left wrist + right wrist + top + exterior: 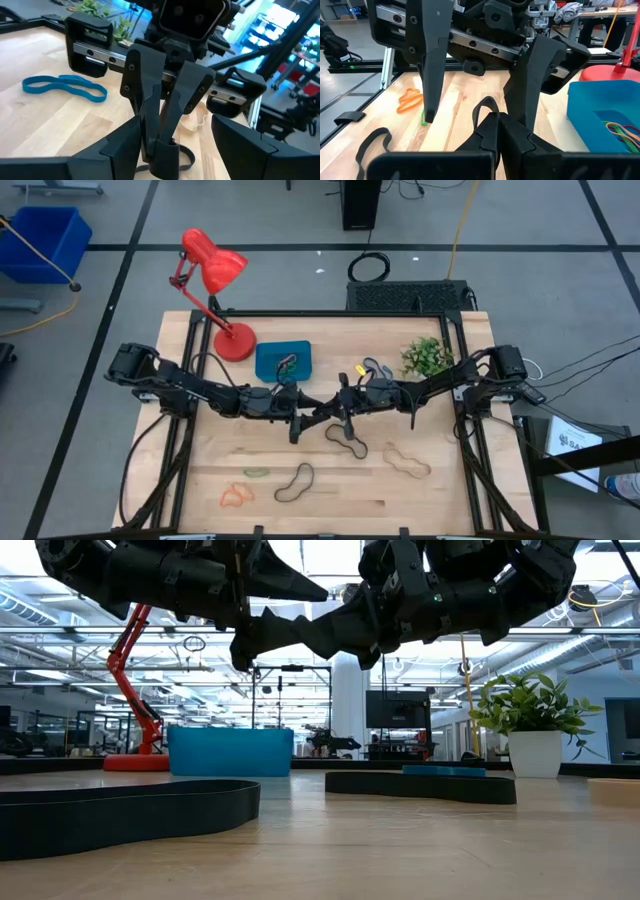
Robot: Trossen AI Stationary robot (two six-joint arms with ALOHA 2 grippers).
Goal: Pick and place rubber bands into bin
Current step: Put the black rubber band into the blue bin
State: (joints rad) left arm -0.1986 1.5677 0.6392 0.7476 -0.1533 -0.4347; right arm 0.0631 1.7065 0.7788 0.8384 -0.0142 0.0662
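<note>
Roughly mid-table, found both grippers nose to nose. Logged right gripper (340, 412) with fingers shut and holding nothing, a black rubber band (487, 99) lying on the wood below it. Logged left gripper (298, 420) spread wide and holding nothing, its fingers (429, 75) straddling the right gripper's tips. Saw teal bin (266, 364) near the red lamp (213, 268), behind the grippers, with a few bands inside (619, 131). Counted loose rubber bands on the table: tan (406, 464), second black (293, 483), green (255, 474), orange (236, 496) toward the front edge, blue (65, 87) near the potted plant (427, 355).
</note>
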